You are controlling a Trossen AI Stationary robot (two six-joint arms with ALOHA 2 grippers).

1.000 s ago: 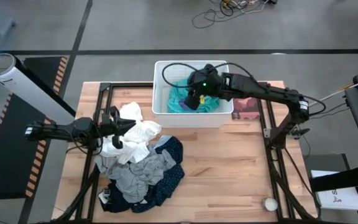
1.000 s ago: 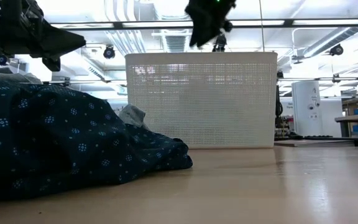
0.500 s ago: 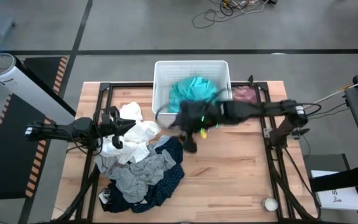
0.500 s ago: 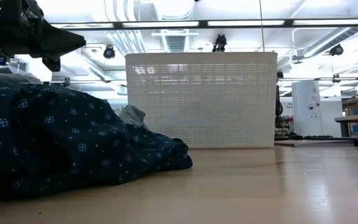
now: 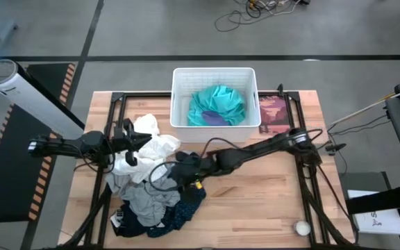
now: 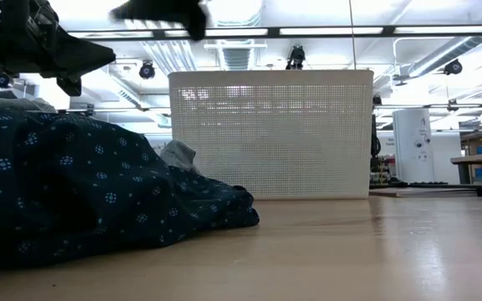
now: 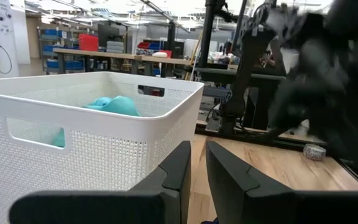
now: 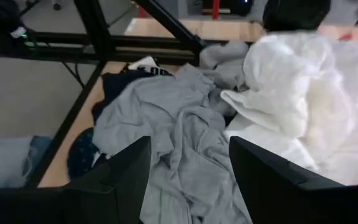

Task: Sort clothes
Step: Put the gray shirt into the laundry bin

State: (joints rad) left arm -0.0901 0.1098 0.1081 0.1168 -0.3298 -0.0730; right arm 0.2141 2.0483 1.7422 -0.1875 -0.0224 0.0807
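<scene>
The clothes lie heaped on the table's left half: white ones [image 5: 155,149], a grey one [image 5: 148,196] [image 8: 173,137] and a dark navy dotted one [image 5: 186,207] [image 6: 65,192] resting on the wood. A teal one [image 5: 216,105] lies inside the white basket [image 5: 179,123]. My right gripper [image 5: 169,175] [image 8: 188,148] hangs open just above the grey garment, nothing between its fingers. My left gripper [image 5: 139,144] [image 7: 196,152] waits shut over the white clothes at the pile's left, pointing at the basket and clear of the pile in the low view.
The basket stands at the table's far middle. A dark pink flat item [image 5: 273,114] lies right of it. A tape roll [image 5: 301,227] sits at the near right corner. Bare wood [image 5: 255,194] spreads over the table's right and near parts.
My right gripper has swung from above the basket toward the table's near left and sunk over the pile of clothes, staying open. The teal garment lies in the basket. The pile has kept its shape.
</scene>
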